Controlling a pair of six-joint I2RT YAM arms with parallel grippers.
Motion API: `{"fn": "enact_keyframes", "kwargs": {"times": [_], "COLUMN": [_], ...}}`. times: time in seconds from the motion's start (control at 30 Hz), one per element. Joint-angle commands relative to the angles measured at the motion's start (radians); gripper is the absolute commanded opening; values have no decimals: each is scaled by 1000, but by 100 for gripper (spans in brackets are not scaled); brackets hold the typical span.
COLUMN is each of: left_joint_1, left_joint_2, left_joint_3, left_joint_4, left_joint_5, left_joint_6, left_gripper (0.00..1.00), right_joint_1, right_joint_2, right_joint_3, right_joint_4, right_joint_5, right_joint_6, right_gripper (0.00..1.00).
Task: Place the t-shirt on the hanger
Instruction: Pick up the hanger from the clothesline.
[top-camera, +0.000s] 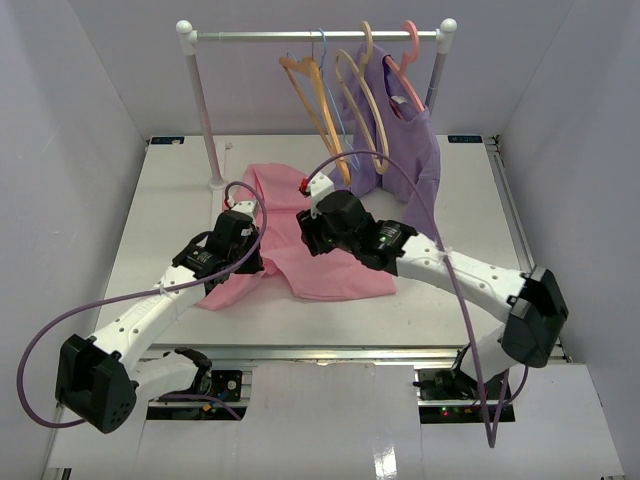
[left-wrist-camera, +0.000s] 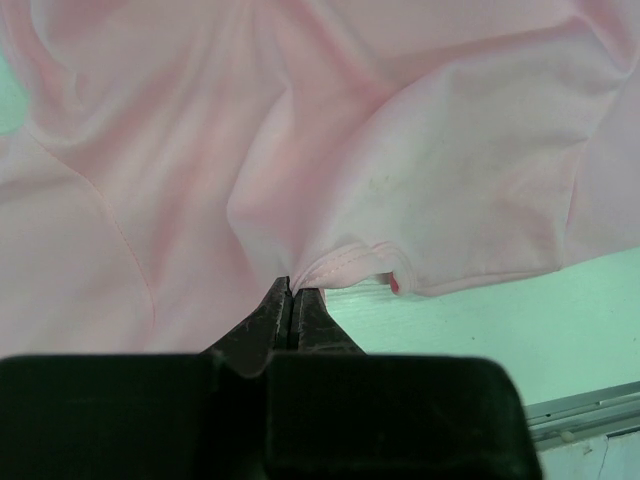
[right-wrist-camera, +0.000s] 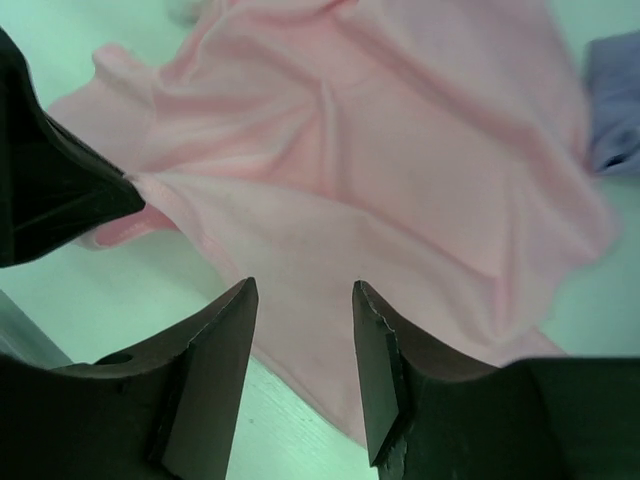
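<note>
The light pink t-shirt (top-camera: 325, 262) lies crumpled on the white table. My left gripper (top-camera: 260, 262) is shut on a hemmed edge of the t-shirt (left-wrist-camera: 330, 130), its tips (left-wrist-camera: 292, 290) pinching the fold well above the table. My right gripper (top-camera: 308, 240) hovers open and empty over the t-shirt (right-wrist-camera: 380, 150), jaws (right-wrist-camera: 303, 290) partly open above the cloth near its edge. The beige hanger (top-camera: 366, 42) hangs on the rail at the back, bare.
A metal rail (top-camera: 300, 36) on two posts stands at the back. On it hang an orange hanger (top-camera: 305, 80) and a pink hanger (top-camera: 408, 60) carrying a purple shirt (top-camera: 415, 150), whose hem shows in the right wrist view (right-wrist-camera: 615, 100). Walls close in both sides.
</note>
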Motion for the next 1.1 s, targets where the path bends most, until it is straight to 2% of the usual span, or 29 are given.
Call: {"fn": "enact_keyframes", "kwargs": {"times": [0.0,0.17,0.3,0.43,0.67,0.83,0.93,1.07], "left_joint_1": [3,3,3,3,3,2,3,2], "left_joint_2": [-41,-70,-77,-82,-89,-102,-113,-113], "left_joint_3": [5,-7,-9,-15,-26,-29,-38,-37], "left_joint_4": [16,19,23,23,24,26,28,27], "left_joint_5": [40,49,61,67,75,87,88,96], "left_joint_6": [12,22,25,33,42,40,39,41], "left_gripper": [0,0,0,0,0,0,0,0], "right_joint_1": [1,-29,-126,-195,-226,-294,-315,-334], "right_joint_2": [-151,-186,-144,-83,-58,-14,-11,7], "right_joint_3": [84,214,342,441,500,555,552,564], "right_joint_4": [-62,-79,-117,-149,-87,-91,-84,-57], "right_joint_5": [172,264,197,207,288,228,131,151], "right_joint_6": [-77,-163,-169,-238,-398,-398,-423,-460], "right_gripper": [50,50,49,49,48,49,50,50]}}
